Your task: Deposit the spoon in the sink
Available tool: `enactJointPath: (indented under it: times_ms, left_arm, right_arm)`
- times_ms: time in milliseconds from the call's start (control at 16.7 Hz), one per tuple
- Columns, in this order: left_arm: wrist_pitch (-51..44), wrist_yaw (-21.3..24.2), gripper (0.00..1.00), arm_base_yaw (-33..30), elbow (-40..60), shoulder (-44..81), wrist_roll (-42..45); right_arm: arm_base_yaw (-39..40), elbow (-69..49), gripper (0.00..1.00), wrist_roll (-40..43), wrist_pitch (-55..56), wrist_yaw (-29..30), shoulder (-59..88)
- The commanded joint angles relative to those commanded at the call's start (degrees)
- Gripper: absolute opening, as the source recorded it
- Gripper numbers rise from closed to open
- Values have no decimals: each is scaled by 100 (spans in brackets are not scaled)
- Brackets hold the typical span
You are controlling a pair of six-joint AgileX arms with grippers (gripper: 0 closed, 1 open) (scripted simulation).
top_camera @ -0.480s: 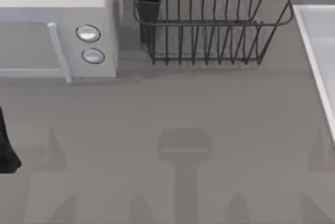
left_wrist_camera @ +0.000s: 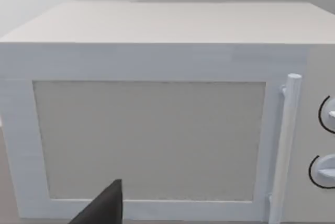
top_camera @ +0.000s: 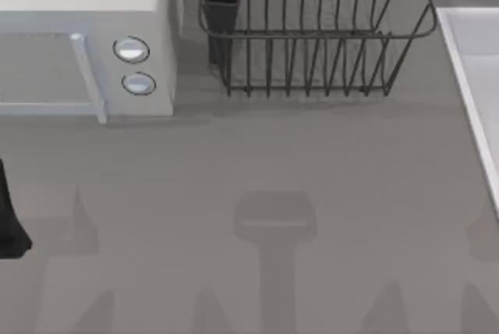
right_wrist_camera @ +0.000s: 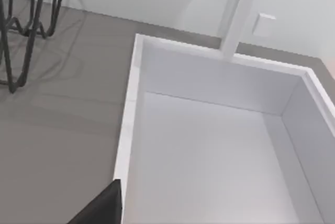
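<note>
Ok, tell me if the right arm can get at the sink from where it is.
Probably yes. In the right wrist view the sink lies open just ahead of the right gripper's finger, with only the white faucet post across its far rim. The wire rack stands off to the side.

The left arm [top_camera: 9, 221] is showing as a dark, narrow shape at the far left edge of the top view, partway up the tabletop [top_camera: 257, 162] and cut off by the border. It is tapering upward and widening toward its lower end. A dark, wedge-shaped piece of the left pincer [left_wrist_camera: 102, 209] is jutting into the left wrist view, and that wrist is pointing roughly level across the tabletop. A matching dark wedge of the right pincer [right_wrist_camera: 101, 206] is jutting into the right wrist view. The right wrist is tilting downward, looking down at a slant onto the tabletop's right side.
</note>
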State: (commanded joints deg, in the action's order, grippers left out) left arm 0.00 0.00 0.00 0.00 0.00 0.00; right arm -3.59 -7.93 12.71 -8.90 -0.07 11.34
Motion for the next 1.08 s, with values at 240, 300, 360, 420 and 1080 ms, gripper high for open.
enactJointPath:
  times_ms: [240, 300, 360, 420, 1080]
  left_arm:
    - [0, 0, 100, 0, 0, 0, 0]
    - [0, 0, 100, 0, 0, 0, 0]
    - [0, 0, 100, 0, 0, 0, 0]
    - [0, 0, 100, 0, 0, 0, 0]
    - [0, 0, 100, 0, 0, 0, 0]
  right_arm:
    - [-461, -953, 100, 2024, -1200, -8, 1563]
    - [-591, -1203, 100, 2632, -1541, -6, 2004]
    - [-724, -1453, 100, 3251, -1889, -3, 2454]
    - [-859, -1703, 100, 3861, -2240, 3, 2904]
    - [-2013, -3966, 100, 8479, -5019, 48, 6480]
